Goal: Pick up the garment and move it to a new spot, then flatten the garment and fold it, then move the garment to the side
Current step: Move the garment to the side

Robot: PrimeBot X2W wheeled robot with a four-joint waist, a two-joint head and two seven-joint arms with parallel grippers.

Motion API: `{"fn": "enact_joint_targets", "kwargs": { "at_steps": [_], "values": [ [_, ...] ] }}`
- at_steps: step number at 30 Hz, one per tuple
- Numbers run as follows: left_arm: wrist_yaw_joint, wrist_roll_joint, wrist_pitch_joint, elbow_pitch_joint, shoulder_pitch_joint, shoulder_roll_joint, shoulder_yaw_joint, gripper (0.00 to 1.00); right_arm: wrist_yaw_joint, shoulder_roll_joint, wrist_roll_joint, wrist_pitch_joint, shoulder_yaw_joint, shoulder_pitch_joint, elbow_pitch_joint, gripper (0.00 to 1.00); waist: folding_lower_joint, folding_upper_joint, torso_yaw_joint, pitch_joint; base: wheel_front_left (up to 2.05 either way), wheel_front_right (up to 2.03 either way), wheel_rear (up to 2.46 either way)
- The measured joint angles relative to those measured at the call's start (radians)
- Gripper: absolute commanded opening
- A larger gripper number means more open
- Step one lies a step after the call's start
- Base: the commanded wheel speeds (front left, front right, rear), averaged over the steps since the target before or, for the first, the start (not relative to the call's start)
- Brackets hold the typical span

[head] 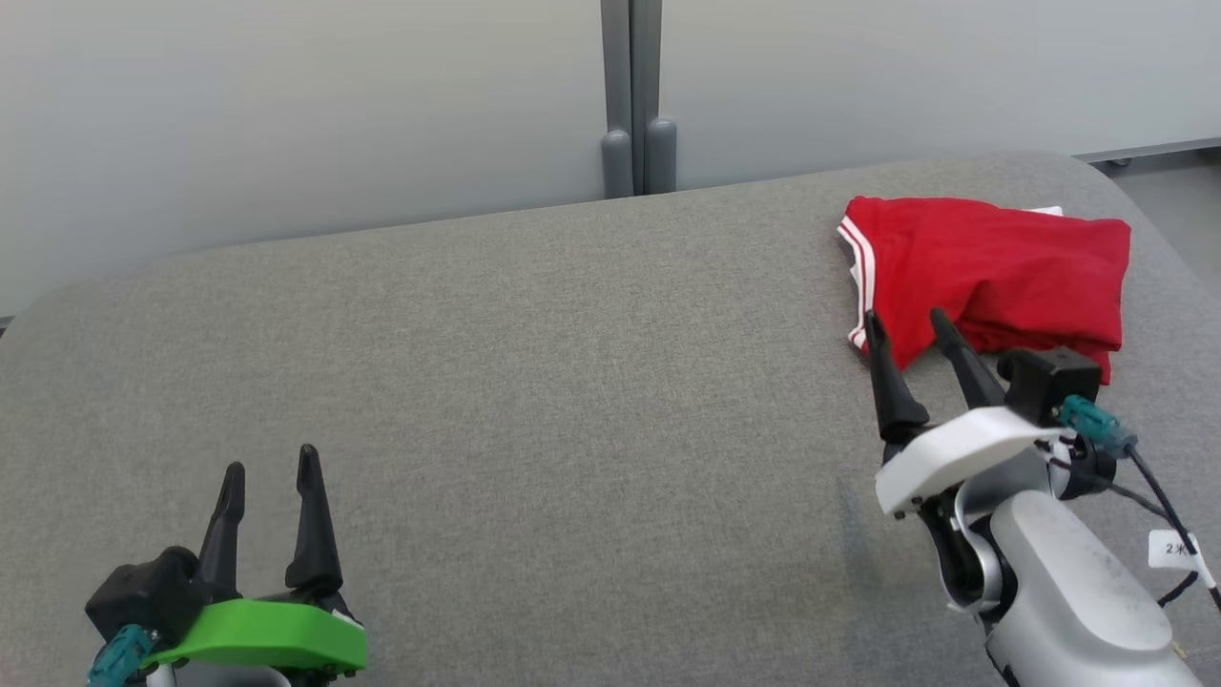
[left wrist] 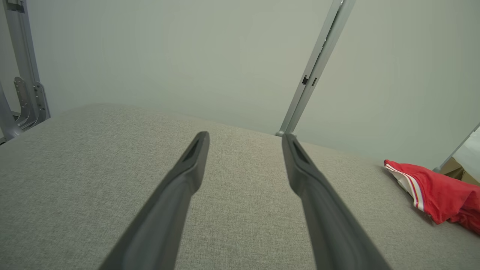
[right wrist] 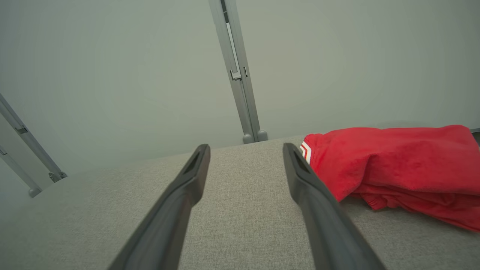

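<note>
A red garment (head: 992, 272) with white stripes along one edge lies bunched at the far right of the grey padded table (head: 534, 382). My right gripper (head: 906, 329) is open, its fingertips at the garment's near-left edge with nothing between them. In the right wrist view the garment (right wrist: 393, 165) lies just right of the open gripper (right wrist: 245, 150). My left gripper (head: 269, 466) stands open at the lower left, far from the cloth. The left wrist view has the garment (left wrist: 435, 193) at its right edge, beyond the open gripper (left wrist: 243, 137).
A pale partition wall (head: 305, 105) with a grey post (head: 634, 95) runs behind the table's far edge. The table's rounded right corner (head: 1126, 191) lies just past the garment. A cable with a white tag (head: 1178, 549) hangs off my right wrist.
</note>
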Motion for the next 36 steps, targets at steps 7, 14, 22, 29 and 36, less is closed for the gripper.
{"fn": "enact_joint_targets", "kwargs": {
  "at_steps": [7, 14, 22, 29, 36],
  "values": [
    [0.000, 0.037, -0.008, 0.007, 0.038, -0.001, 0.008, 1.00, -0.010, 0.023, -0.055, 0.000, 0.008, 0.089, -0.048, 1.00, 0.0000, 0.0000, 0.016, -0.001, 0.00, 0.00, 0.00],
    [0.000, 0.058, -0.009, 0.015, 0.039, -0.001, 0.005, 1.00, -0.018, 0.029, -0.096, 0.000, -0.009, 0.133, -0.096, 1.00, 0.0000, 0.0000, 0.018, 0.000, 0.00, 0.00, 0.00],
    [0.000, 0.066, -0.009, 0.030, 0.046, -0.003, -0.006, 1.00, -0.018, 0.034, -0.124, 0.000, -0.020, 0.174, -0.131, 1.00, 0.0000, 0.0000, 0.018, -0.004, 0.00, 0.00, 0.00],
    [0.000, 0.066, -0.012, 0.037, 0.058, -0.005, -0.012, 1.00, -0.020, 0.038, -0.151, 0.000, -0.026, 0.203, -0.144, 1.00, 0.0000, 0.0000, 0.018, -0.012, 0.00, 0.00, 0.00],
    [0.000, 0.067, -0.012, 0.040, 0.058, -0.007, -0.018, 1.00, -0.022, 0.044, -0.160, 0.000, -0.035, 0.232, -0.156, 1.00, 0.0000, 0.0000, 0.021, -0.021, 0.00, 0.00, 0.00]
  ]
}}
